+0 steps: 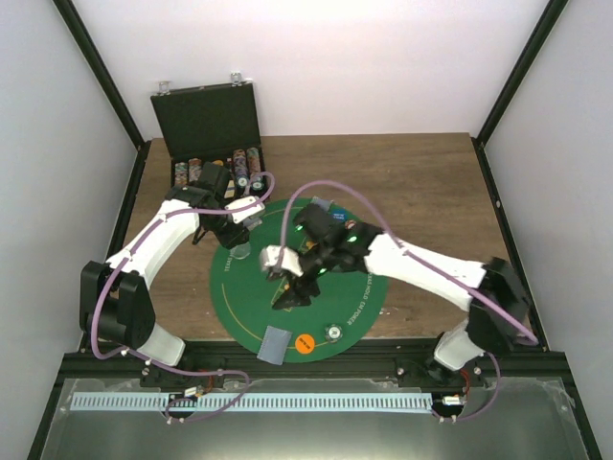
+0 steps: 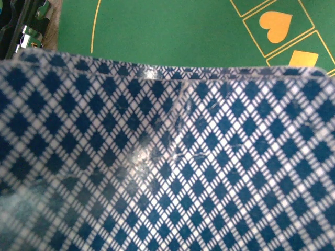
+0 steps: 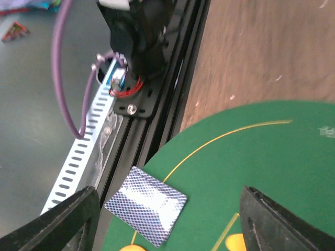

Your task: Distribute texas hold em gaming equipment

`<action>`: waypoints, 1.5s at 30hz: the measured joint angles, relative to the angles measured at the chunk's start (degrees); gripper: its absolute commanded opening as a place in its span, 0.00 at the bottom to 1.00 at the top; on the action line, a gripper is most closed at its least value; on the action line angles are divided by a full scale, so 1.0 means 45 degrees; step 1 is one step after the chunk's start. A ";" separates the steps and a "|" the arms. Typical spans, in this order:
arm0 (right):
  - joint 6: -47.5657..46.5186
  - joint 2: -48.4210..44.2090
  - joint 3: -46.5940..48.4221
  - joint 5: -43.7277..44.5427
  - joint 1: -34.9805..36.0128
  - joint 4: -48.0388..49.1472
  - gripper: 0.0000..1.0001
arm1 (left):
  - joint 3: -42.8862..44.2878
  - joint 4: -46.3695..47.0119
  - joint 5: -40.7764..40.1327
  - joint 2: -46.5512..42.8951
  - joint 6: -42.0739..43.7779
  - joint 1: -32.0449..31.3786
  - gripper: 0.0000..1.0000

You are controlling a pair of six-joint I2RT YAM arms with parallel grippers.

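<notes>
On the near rim of the large round green felt mat (image 1: 239,297), a single small playing card with a grey-blue patterned back (image 1: 275,342) lay face down. Just to its right sat a coin-sized orange round disc (image 1: 305,344), and a little further right a pale silvery disc (image 1: 334,331). All three lay apart from one another on the felt.

The right gripper (image 1: 290,292) hung over the mat between its centre and these pieces. In its wrist view its two dark fingers (image 3: 68,219) stood wide apart with nothing between them, so it was released. The single card (image 3: 146,212) showed below and between them, flat on the green felt close to the black frame rail (image 3: 157,104).

The left gripper (image 1: 237,235) sat over the far-left part of the mat, near the black hinged case (image 1: 206,120). The case stood open on the brown wooden table (image 1: 421,182), with rows of coloured discs (image 1: 220,172) in its tray. The left wrist view was almost filled by a stack of small playing cards with blue-and-white diamond backs (image 2: 167,167). It was raised above the felt, with several card edges showing along its top. The fingers were hidden behind it, but the gripper was clenched on that stack.
</notes>
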 measured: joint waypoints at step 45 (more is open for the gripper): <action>1.4940 0.5663 0.1603 -0.7805 -0.5654 1.1793 0.86 | 0.1214 -0.1729 0.1394 -0.0039 0.0690 -0.1350 0.50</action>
